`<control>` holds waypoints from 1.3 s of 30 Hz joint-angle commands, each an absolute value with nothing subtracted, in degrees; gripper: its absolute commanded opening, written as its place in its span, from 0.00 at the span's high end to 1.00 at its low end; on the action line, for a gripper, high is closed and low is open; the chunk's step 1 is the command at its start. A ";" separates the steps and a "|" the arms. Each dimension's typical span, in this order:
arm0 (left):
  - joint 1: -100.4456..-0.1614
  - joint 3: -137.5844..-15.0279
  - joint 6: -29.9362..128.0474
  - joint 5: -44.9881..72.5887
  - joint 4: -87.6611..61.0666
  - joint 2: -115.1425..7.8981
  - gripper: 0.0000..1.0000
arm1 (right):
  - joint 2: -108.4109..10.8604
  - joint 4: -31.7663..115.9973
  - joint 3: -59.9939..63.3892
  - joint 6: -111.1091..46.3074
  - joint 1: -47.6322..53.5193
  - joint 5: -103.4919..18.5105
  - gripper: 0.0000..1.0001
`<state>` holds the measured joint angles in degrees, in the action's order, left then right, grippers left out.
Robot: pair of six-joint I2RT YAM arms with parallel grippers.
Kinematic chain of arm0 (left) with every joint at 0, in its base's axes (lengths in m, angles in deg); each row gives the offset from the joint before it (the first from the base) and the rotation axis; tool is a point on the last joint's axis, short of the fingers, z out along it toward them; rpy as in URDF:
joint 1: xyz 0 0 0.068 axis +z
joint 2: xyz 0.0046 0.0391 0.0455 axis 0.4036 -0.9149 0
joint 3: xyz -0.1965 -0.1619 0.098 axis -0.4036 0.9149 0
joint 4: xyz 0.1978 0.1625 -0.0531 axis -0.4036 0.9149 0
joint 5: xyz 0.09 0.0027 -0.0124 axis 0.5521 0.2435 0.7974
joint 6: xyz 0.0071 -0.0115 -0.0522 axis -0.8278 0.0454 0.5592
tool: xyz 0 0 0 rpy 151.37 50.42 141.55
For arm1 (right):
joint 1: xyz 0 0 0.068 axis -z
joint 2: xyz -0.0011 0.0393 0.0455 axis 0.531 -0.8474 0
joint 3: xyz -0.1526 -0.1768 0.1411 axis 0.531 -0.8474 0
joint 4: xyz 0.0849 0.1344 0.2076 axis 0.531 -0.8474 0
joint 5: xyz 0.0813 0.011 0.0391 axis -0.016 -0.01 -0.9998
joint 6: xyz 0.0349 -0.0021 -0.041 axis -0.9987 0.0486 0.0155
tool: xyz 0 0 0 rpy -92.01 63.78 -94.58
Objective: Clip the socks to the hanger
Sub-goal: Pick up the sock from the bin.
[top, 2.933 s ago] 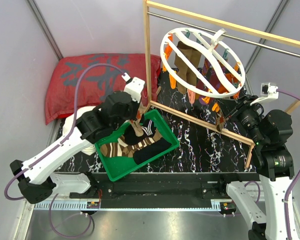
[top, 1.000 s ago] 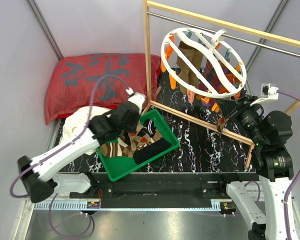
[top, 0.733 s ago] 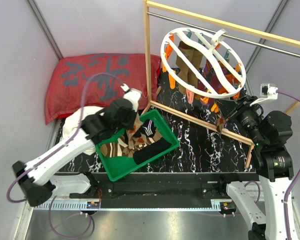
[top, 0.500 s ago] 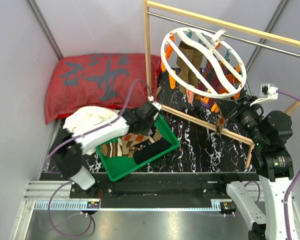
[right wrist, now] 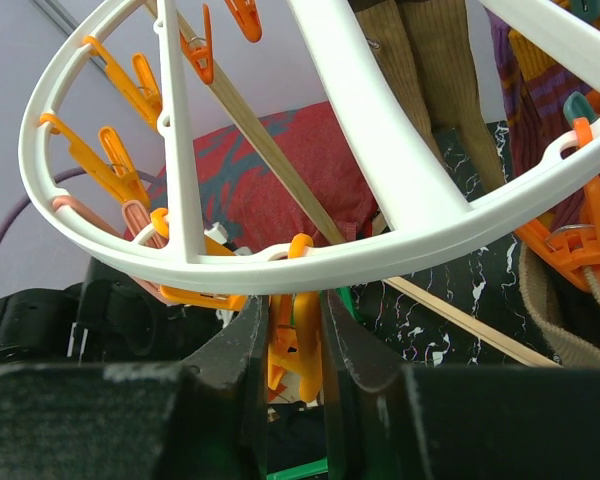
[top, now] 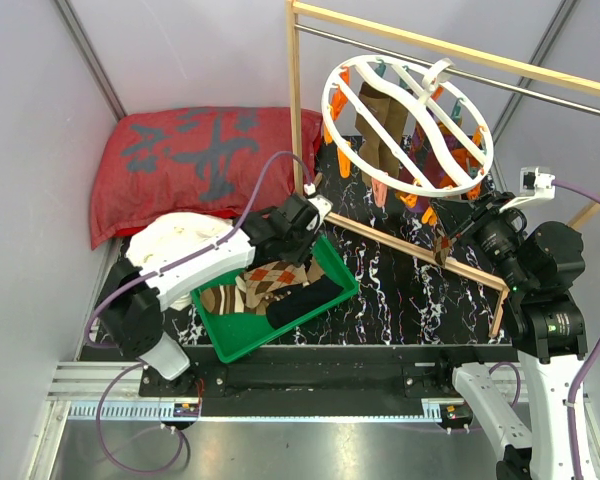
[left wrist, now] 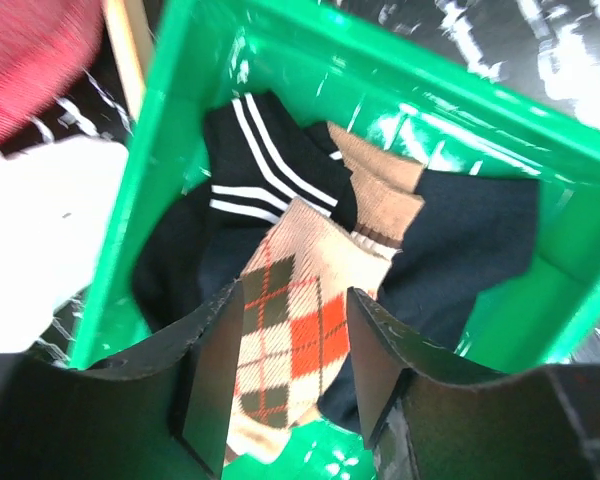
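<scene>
**Robotics laboratory cell staged as a laundry corner.** Bare pale grey panel walls (top: 180, 50), joined by a metal corner strut (top: 88, 60), enclose a black marble-patterned tabletop (top: 400, 290). A brushed-metal base plate (top: 310, 450) runs along the near edge. Two white-and-black robot arms, left (top: 200, 265) and right (top: 545, 320), trail exposed purple cables (top: 585, 187). Household items serve as props. At far right, a wooden-framed rail with metal bar (top: 293, 120) carries a round white plastic drying hanger with orange clips (right wrist: 370, 130). A green plastic bin of mixed socks (top: 235, 340) sits near centre, and a red patterned cushion (top: 170, 160) lies at far left.
</scene>
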<state>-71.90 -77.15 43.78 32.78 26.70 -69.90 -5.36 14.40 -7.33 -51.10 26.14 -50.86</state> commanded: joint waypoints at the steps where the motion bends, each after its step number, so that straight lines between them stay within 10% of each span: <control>1: -72.23 -78.39 39.24 29.98 29.40 -69.53 0.55 | -5.49 13.71 -7.05 -50.11 26.36 -51.81 0.94; 39: -72.93 -87.81 37.92 36.48 36.62 -84.56 0.73 | -5.31 13.53 -7.23 -49.23 26.36 -52.16 0.94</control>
<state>-72.86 -85.13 38.73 33.88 36.82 -84.36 -5.36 14.37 -7.33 -50.23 26.14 -50.97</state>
